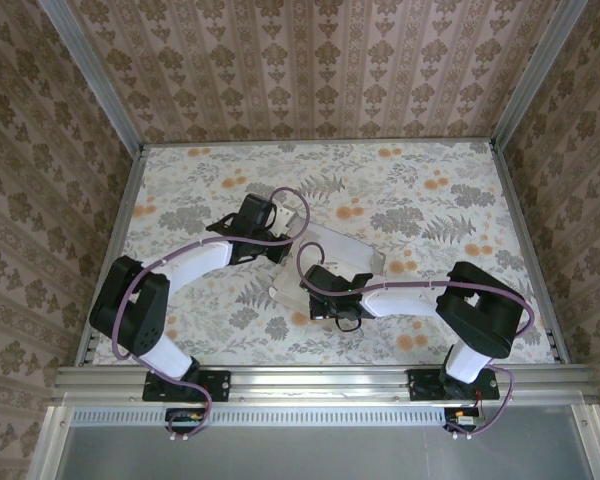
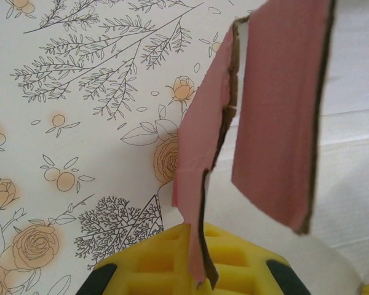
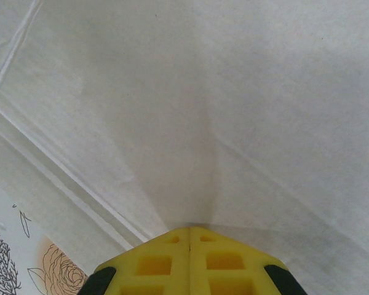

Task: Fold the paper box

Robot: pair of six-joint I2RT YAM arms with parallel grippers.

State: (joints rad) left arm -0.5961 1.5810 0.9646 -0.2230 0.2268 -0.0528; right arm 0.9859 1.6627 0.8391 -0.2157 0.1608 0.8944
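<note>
Far left, the left arm [image 1: 145,300] reaches from its base across the floral table [image 1: 195,175] toward the middle; the left gripper [image 1: 268,220] sits at the left edge of the paper box [image 1: 345,247]. From its wrist camera, the yellow fingers [image 2: 150,261] are clamped on a pink flap [image 2: 197,166] of the box. The flap runs down into the seam between them and stands nearly upright; just right of it a second pink panel [image 2: 280,110] hangs tilted, with a pale gap between the two. The pale inner side of the card spreads out further right.

Centre of the table now; the box lies partly opened out, whitish inner face up, between the two grippers. Its left side is lifted where the left gripper has it; the rest is on the tabletop.

Over to the right gripper [image 1: 318,284], down on the near part of the box; its wrist camera shows the yellow fingers [image 3: 150,265] pressed tight together, with nothing visible between them. Their tips are right at the pale card, where faint creases fan out across the sheet; whether they bear down on it, I cannot tell. A corner of floral table peeks in at lower left of that view.

Far right, the right arm [image 1: 480,310] bends back to its base at the near edge.
</note>
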